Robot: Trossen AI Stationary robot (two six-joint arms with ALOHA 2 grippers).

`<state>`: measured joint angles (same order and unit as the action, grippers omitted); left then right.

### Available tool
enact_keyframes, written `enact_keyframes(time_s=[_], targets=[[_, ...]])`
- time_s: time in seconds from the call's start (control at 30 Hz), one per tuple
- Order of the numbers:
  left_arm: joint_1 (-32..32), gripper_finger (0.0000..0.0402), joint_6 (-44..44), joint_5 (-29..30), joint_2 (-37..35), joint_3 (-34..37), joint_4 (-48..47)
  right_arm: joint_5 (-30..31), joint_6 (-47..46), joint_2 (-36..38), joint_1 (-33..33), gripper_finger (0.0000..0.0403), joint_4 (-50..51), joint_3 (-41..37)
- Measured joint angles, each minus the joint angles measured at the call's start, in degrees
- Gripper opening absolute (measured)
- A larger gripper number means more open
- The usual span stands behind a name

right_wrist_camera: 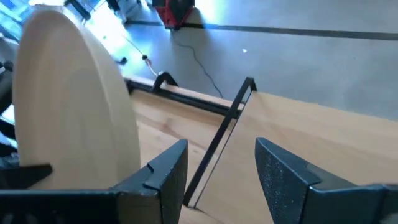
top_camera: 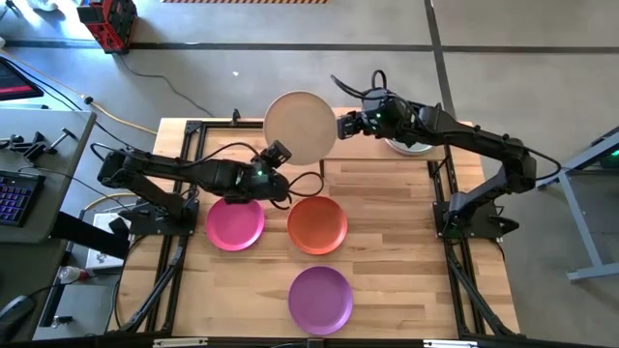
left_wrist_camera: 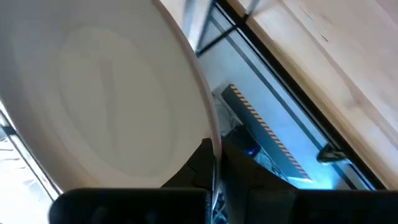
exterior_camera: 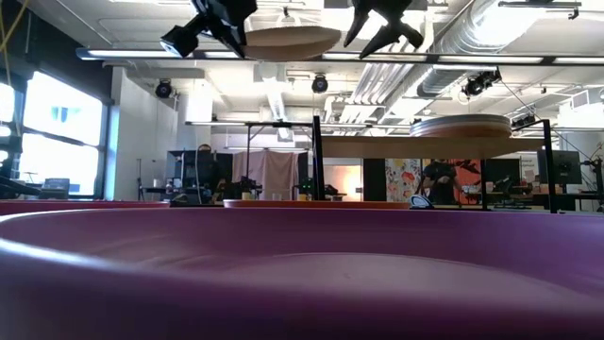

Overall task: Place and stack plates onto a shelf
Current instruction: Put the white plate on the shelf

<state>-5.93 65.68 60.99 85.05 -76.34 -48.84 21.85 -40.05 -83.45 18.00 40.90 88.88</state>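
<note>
Holding the beige plate [top_camera: 301, 128] by one rim, your left tool [top_camera: 274, 158] is clamped; it could slip if the right tool [top_camera: 340, 126], jaws apart, bumps it.

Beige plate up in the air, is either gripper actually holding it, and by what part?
The left gripper is shut on the beige plate at its rim, holding it up. The right gripper is open beside the plate's opposite edge, holding nothing.
</note>
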Motion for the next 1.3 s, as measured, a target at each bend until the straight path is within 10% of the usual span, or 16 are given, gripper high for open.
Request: enact_keyframes(time_s=[0.67,1.0,1.3], targets=[[2.6,0.0003,-1.06,-4.9,-0.03,0.0,2.53,-7.1,1.07,-4.01,-1.18,0.0167,-3.82,0.02],[2.6,0.0003,-0.94,-5.04,-0.03,0.0,2.5,-7.16,-0.46,-4.01,-1.19,0.0018,-4.08,0.02],[2.58,0.0017,-7.32,-5.59,0.8,0.0,2.61,-7.51,-2.6,-4.01,-1.16,0.0006,-3.85,0.0]])
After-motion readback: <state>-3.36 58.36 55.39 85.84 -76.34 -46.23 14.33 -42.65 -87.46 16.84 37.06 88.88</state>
